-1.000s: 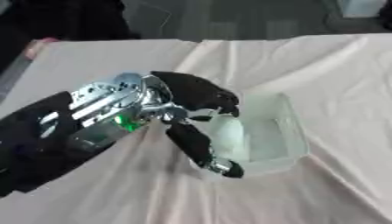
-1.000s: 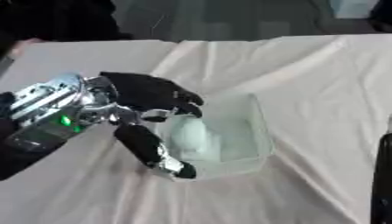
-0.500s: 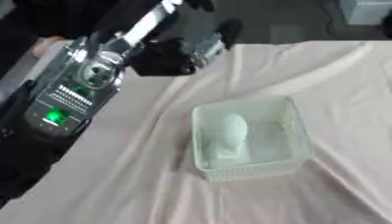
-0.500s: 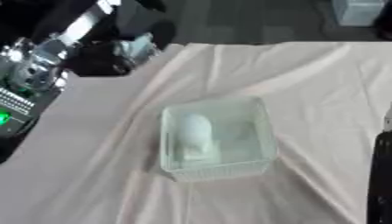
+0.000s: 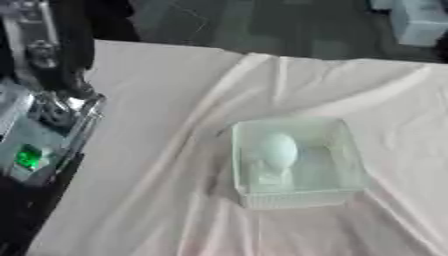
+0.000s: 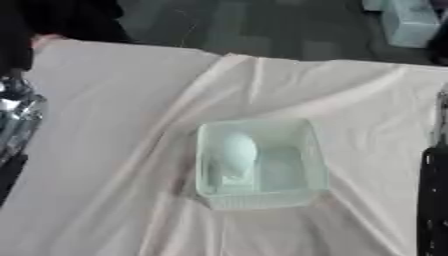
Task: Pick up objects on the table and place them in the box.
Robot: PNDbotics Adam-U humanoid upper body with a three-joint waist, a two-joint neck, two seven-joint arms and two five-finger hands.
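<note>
Here, the pale green box (image 5: pixel 297 162) sat on the pinkish cloth (image 5: pixel 175 200) covering the table, holding a whitish rounded object (image 5: pixel 276 150) in its left half. My left arm (image 5: pixel 48 115) stood at the left edge, its hand partly in view. My right arm (image 6: pixel 433 200) showed as a dark strip at the right edge; I cannot tell that hand's state.

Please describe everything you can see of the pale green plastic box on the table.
The pale green translucent plastic box is rectangular, open-topped and lidless, with rounded corners and thin walls. It stands upright on the wrinkled cream tablecloth, near the table's middle. Inside, toward its left side, lies a pale egg-shaped object; the right side looks bare. No hand touches the box.
</note>
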